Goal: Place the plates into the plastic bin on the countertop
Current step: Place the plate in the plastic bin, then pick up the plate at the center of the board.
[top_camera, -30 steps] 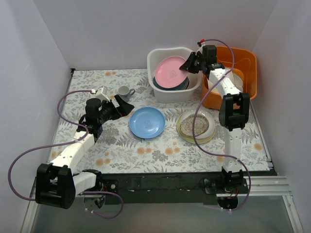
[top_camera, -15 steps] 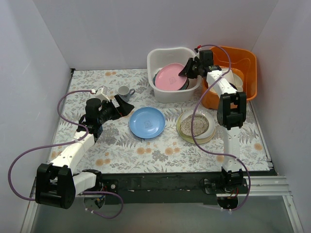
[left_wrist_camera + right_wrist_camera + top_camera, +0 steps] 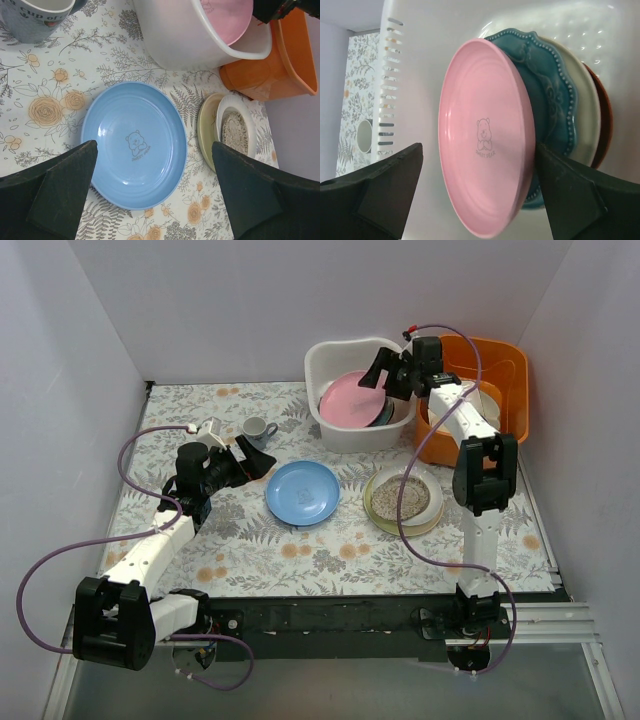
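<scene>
I hold the right gripper (image 3: 480,147) wide and empty above the pink plate (image 3: 485,130), which lies tilted on the teal plate (image 3: 550,75) in the plastic bin (image 3: 335,435), while the left gripper (image 3: 155,147), also wide, frames the blue plate (image 3: 134,145) on the countertop (image 3: 240,550), likely my next pick.

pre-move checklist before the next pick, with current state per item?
1. Right claw open, not gripping the pink plate: ok.
2. Pink plate inside the plastic bin: ok.
3. Pink plate lying flat: not ok, it leans on the teal plate.
4. Left claw open over the blue plate: ok.
5. Blue plate flat on the countertop, nothing on it: ok.
6. All plates binned: not ok, the blue plate and the speckled plate are outside.
</scene>
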`<state>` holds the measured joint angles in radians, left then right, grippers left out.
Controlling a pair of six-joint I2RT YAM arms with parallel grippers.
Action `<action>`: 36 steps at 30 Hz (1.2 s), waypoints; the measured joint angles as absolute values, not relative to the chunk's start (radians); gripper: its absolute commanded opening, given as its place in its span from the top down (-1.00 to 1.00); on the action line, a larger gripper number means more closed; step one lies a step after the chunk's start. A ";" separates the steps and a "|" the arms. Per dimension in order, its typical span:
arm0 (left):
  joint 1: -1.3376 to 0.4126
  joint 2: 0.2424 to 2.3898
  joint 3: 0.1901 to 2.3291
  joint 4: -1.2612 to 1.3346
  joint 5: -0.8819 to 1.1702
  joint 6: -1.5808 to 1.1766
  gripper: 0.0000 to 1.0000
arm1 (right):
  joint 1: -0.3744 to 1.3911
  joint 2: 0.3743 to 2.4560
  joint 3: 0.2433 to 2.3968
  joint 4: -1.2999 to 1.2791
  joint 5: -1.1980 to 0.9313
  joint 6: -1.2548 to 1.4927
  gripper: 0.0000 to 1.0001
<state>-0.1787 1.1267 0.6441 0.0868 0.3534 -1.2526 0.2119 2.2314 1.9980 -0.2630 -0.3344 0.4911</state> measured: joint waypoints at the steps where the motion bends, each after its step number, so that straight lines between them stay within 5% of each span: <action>1: -0.179 1.127 0.644 0.086 0.353 -1.253 -0.96 | 0.209 2.209 1.981 -0.260 -0.330 0.491 -0.96; 14: -0.179 1.163 0.644 0.075 0.346 -1.256 -0.96 | 0.191 1.981 1.910 -0.189 -0.298 0.478 -0.96; 22: -0.179 1.214 0.644 0.057 0.331 -1.261 -0.96 | 0.192 1.959 1.868 -0.157 -0.328 0.478 -0.77; 31: -0.179 1.323 0.644 0.030 0.316 -1.273 -0.96 | 0.203 1.874 1.660 -0.122 -0.378 0.494 -0.62; 36: -0.179 1.408 0.646 0.019 0.316 -1.281 -0.80 | 0.220 1.769 1.525 -0.088 -0.405 0.498 -0.59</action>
<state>-0.1787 1.4082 0.6464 0.0185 0.3164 -1.2808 0.2195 1.7687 1.5253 -0.0875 -0.4046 0.4976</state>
